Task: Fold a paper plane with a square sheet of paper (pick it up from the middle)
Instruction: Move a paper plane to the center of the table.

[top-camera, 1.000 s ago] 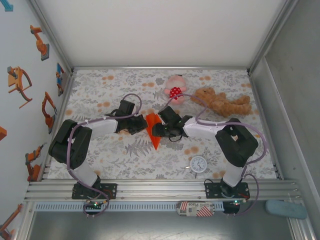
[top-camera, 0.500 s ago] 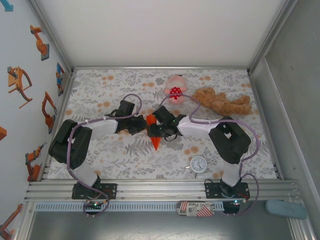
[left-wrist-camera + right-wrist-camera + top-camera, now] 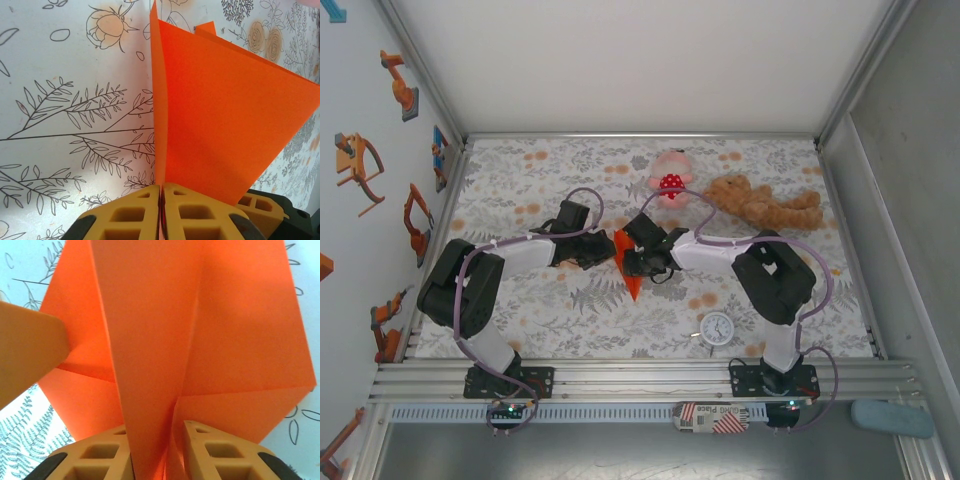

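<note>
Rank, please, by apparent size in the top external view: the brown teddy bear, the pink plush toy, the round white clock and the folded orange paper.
1. brown teddy bear
2. pink plush toy
3. round white clock and folded orange paper: about alike; the paper is partly hidden.

So the orange paper (image 3: 626, 262) is sitting around the middle of the table (image 3: 520, 180), a touch left of centre. It's already folded into a narrow bright wedge, with the sharp tip pointing at the near edge. It isn't lying flat either: the layers are standing up off the surface and fanning apart, with the left gripper (image 3: 161, 189) pinching the lower edge tight. A long creased flap is running up the middle, slotting into the gap between the right gripper (image 3: 156, 432) fingers.
</note>
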`<action>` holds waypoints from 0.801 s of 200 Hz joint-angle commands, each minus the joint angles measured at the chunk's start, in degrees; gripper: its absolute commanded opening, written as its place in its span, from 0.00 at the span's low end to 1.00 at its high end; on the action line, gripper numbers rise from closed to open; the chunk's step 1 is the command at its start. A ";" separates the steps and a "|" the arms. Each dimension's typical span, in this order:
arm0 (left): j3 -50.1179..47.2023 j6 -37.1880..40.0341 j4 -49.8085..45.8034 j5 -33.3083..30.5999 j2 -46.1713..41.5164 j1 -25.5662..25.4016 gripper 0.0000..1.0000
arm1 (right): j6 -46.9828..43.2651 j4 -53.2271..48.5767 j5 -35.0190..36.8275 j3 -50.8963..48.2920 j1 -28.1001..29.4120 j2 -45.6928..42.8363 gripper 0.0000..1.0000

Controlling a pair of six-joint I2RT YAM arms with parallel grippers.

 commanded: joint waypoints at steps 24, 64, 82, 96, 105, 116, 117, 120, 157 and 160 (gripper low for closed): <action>-0.25 -0.09 -0.73 0.34 -0.99 0.21 0.18 | 0.04 -1.80 1.89 2.41 0.38 1.36 0.24; -0.84 1.12 -4.98 -2.97 -5.59 2.57 0.27 | -0.31 -5.18 5.85 3.51 0.29 0.52 0.11; -1.73 2.35 -7.84 -5.44 -8.54 4.37 0.30 | -0.88 -7.77 9.40 4.39 0.27 -0.10 0.08; -2.37 3.15 -9.68 -6.97 -10.82 5.66 0.33 | -1.40 -9.84 12.06 5.34 0.19 -0.29 0.05; -2.60 3.62 -11.13 -8.17 -12.20 6.45 0.36 | -1.66 -11.00 13.58 6.10 0.07 -0.12 0.05; -2.65 4.15 -12.61 -9.64 -13.62 7.04 0.38 | -2.00 -11.93 14.78 7.11 -0.13 0.27 0.04; -2.67 4.21 -12.75 -9.75 -13.82 7.14 0.38 | -1.98 -12.01 14.88 7.18 -0.18 0.30 0.04; -2.70 4.32 -13.03 -10.10 -14.21 7.21 0.39 | -1.97 -12.12 15.09 7.43 -0.35 0.34 0.04; -3.26 4.88 -15.00 -11.89 -16.14 7.87 0.49 | -2.37 -12.14 14.70 10.47 -2.01 2.56 0.03; -3.31 4.80 -15.00 -11.93 -16.14 7.90 0.49 | -2.57 -12.17 14.58 10.85 -2.07 2.94 0.03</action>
